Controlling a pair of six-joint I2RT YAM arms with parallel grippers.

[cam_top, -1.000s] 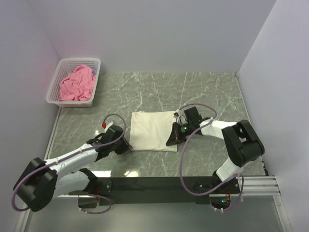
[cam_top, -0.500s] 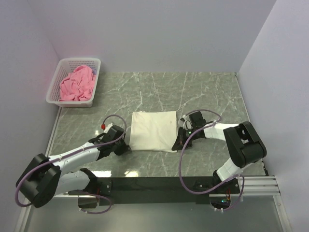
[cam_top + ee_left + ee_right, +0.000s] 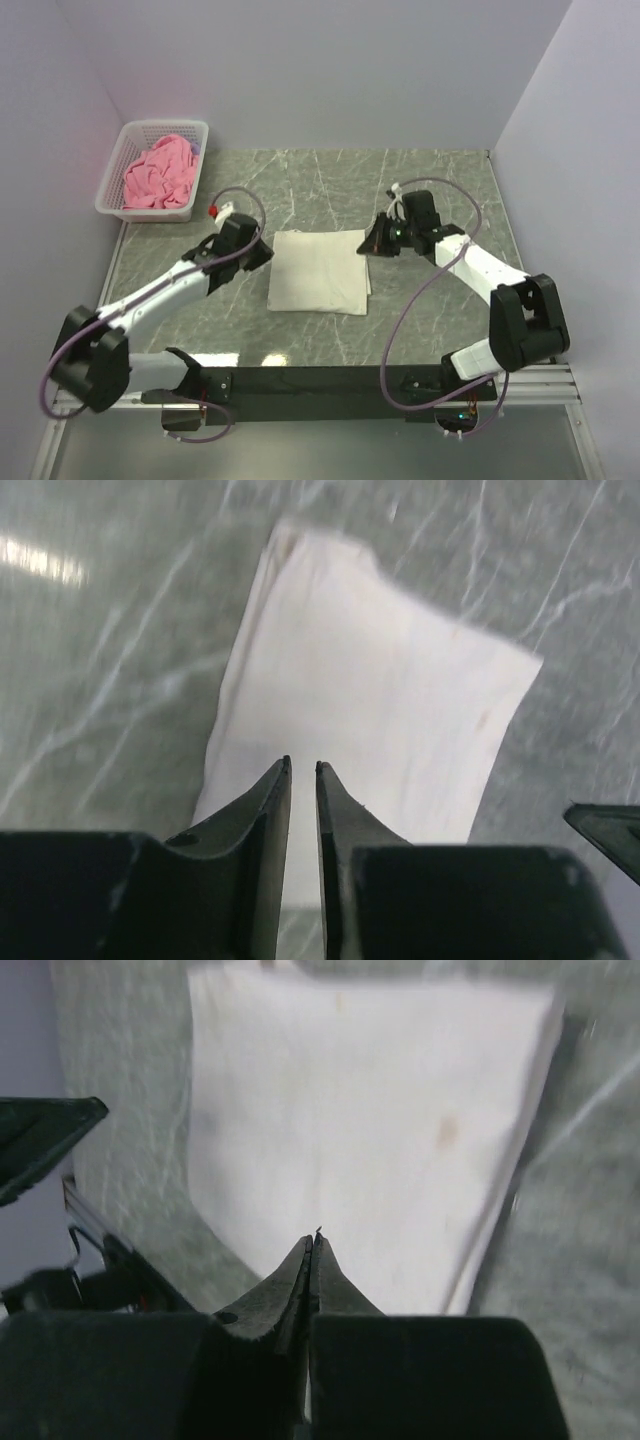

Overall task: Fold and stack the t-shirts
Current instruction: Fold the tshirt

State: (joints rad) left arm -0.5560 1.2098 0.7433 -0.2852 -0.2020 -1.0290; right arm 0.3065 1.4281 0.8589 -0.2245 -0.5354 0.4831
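Observation:
The cream-white t-shirt [image 3: 320, 272] lies folded into a flat rectangle on the marble table; it also fills the left wrist view [image 3: 380, 680] and the right wrist view [image 3: 360, 1110]. The pink t-shirt [image 3: 158, 172] sits crumpled in the basket at the back left. My left gripper [image 3: 262, 250] hovers at the white shirt's left edge, its jaws [image 3: 303, 767] a narrow gap apart with nothing between them. My right gripper [image 3: 368, 245] hovers at the shirt's right edge, fingers [image 3: 314, 1238] pressed together and empty.
A white lattice basket [image 3: 165, 125] stands at the table's back left corner against the wall. Pale walls close in the table on the left, back and right. The arms' black base rail [image 3: 320, 380] runs along the near edge.
Both grippers have drawn back from the white shirt's near corners and moved toward the far side along its edges. The left jaws have parted slightly. The shirt lies still.

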